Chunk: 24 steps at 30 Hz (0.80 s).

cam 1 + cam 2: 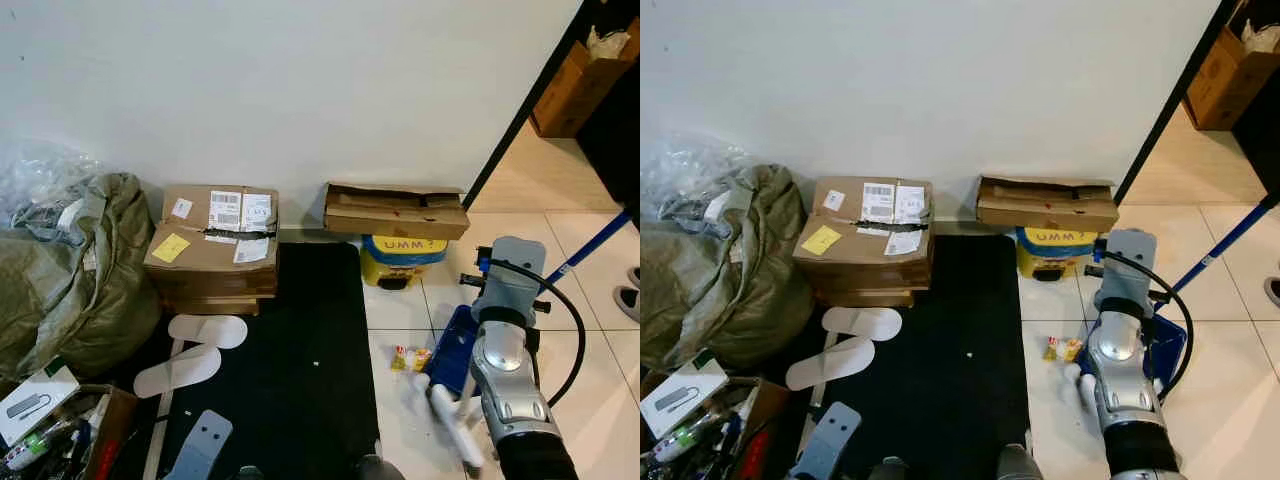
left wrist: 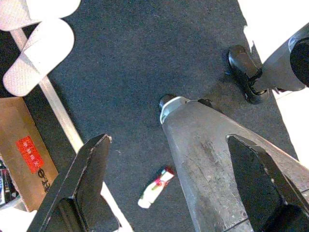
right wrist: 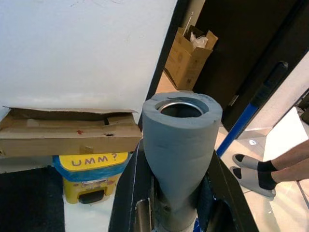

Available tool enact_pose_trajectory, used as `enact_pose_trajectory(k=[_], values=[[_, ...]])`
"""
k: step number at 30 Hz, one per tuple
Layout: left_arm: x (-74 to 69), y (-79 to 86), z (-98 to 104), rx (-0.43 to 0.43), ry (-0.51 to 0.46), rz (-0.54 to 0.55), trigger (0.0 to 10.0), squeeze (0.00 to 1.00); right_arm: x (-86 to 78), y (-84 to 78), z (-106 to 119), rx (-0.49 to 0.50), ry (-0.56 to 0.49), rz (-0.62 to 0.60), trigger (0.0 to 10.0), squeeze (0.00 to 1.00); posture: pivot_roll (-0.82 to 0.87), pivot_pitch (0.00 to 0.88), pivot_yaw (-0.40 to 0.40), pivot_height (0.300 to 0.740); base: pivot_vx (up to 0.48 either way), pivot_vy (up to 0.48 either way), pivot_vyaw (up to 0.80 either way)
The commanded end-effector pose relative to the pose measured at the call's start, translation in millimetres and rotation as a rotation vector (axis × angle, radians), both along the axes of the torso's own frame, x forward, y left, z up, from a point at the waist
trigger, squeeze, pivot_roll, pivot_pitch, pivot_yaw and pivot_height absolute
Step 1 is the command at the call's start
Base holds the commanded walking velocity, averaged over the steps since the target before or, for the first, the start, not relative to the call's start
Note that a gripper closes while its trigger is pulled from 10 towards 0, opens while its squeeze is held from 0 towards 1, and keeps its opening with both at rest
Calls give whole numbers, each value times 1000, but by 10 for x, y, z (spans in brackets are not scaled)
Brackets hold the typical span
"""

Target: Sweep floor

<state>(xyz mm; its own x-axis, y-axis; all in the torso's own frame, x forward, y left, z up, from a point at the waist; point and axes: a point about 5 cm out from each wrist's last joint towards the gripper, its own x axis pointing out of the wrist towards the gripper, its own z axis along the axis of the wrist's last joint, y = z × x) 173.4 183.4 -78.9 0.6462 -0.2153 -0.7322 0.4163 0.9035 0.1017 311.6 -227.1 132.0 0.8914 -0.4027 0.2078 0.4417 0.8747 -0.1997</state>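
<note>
- The yellow box [image 3: 91, 181] by the wall reads "UMM?" on its lid; a flat carton [image 3: 70, 137] lies on top of it.
- The right gripper [image 3: 178, 212] has its fingers clenched on a grey handle [image 3: 179, 145], over the tiles beside a blue dustpan [image 1: 452, 352] and small wrappers [image 1: 410, 358].
- The left gripper [image 2: 169, 193] hangs over the black mat [image 2: 145, 63] with fingers spread, grasping nothing.
- The left wrist view shows a small tube [image 2: 155, 187] on the mat.
- The right wrist view shows a person's feet [image 3: 251, 171] in slippers.

I see a black mat [image 1: 300, 370] on pale cream floor tiles [image 1: 590, 390]. At its ten o'clock lie two white slippers [image 1: 195, 350] and brown cardboard boxes [image 1: 213, 245]. At two o'clock a yellow bin [image 1: 400, 262] carries a blue band. My right gripper [image 3: 176, 193] clasps a grey handle [image 3: 179, 140].
</note>
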Motion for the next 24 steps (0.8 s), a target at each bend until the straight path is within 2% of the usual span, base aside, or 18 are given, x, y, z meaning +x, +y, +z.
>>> enact_pose_trajectory(k=[1, 2, 4, 8, 12, 17, 23, 24], values=[[-213, -16, -107, 4, 90, -23, 10000, 0, -11, 4, 79, -6, -50, 30, 10000, 0, -124, 201, 14, 740, 0, 0, 0], [-213, -14, -107, 5, 91, -24, 10000, 0, -2, 21, 113, -14, -68, 58, 10000, 0, -124, 202, 15, 740, 0, 0, 0], [-205, -14, -105, 5, 91, -27, 10000, 0, 21, 152, 233, -10, -138, 198, 10000, 0, -126, 207, 21, 740, 0, 0, 0], [-198, -15, -103, 6, 91, -30, 10000, 0, 17, 241, 304, -25, -174, 291, 10000, 0, -127, 205, 23, 740, 0, 0, 0], [-182, -13, -98, 7, 90, -26, 10000, 0, 21, 282, 410, -84, -201, 355, 10000, 0, -132, 202, 25, 740, 0, 0, 0], [-180, -23, -101, 5, 93, -22, 10000, 0, 39, 309, 468, -148, -188, 416, 10000, 0, -135, 193, 24, 740, 0, 0, 0], [-186, -35, -107, -5, 103, -17, 10000, 0, 67, 316, 521, -142, -146, 484, 10000, 0, -137, 192, 25, 740, 0, 0, 0], [-195, -30, -111, -9, 110, -14, 10000, 0, 86, 303, 634, -118, -171, 496, 10000, 0, -138, 186, 24, 740, 0, 0, 0]])
